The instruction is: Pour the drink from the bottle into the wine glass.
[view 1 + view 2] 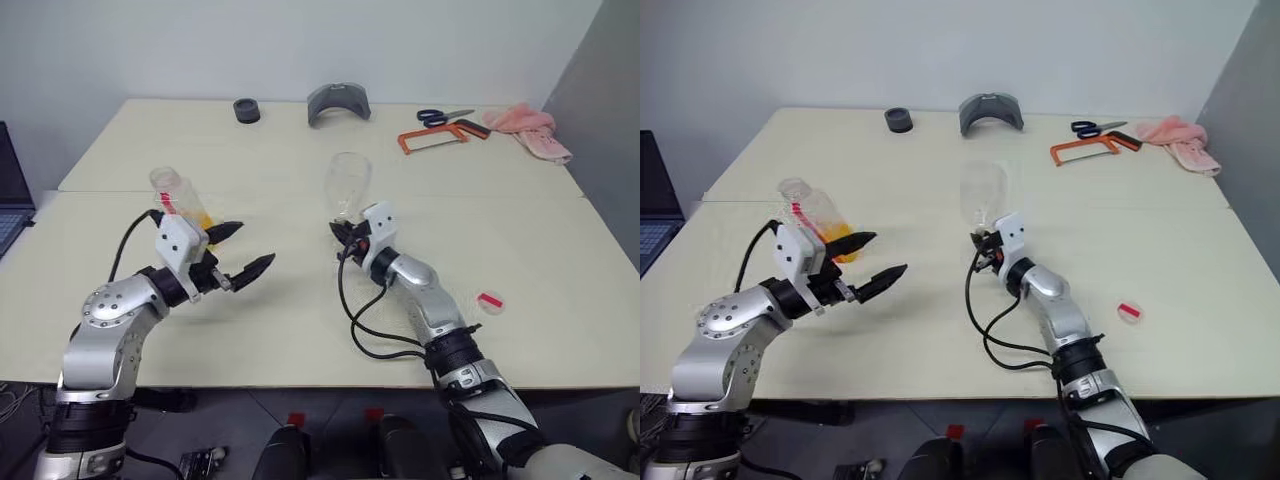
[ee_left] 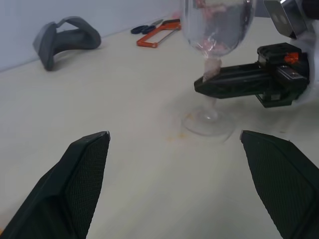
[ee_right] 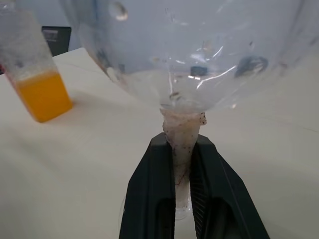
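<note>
Steadying the glass before the pour

Right claw (image 3: 183, 164) pinches the clear stemmed wine glass (image 1: 348, 185); spread left claw (image 1: 238, 250) must next grasp the small clear plastic bottle (image 1: 180, 200) of orange drink (image 3: 44, 95).

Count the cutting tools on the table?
2, both at the far right of the table: blue-handled scissors near the back edge, and an orange-framed hacksaw just in front of them, beside the pink cloth. Nothing seems to hide more.
</note>
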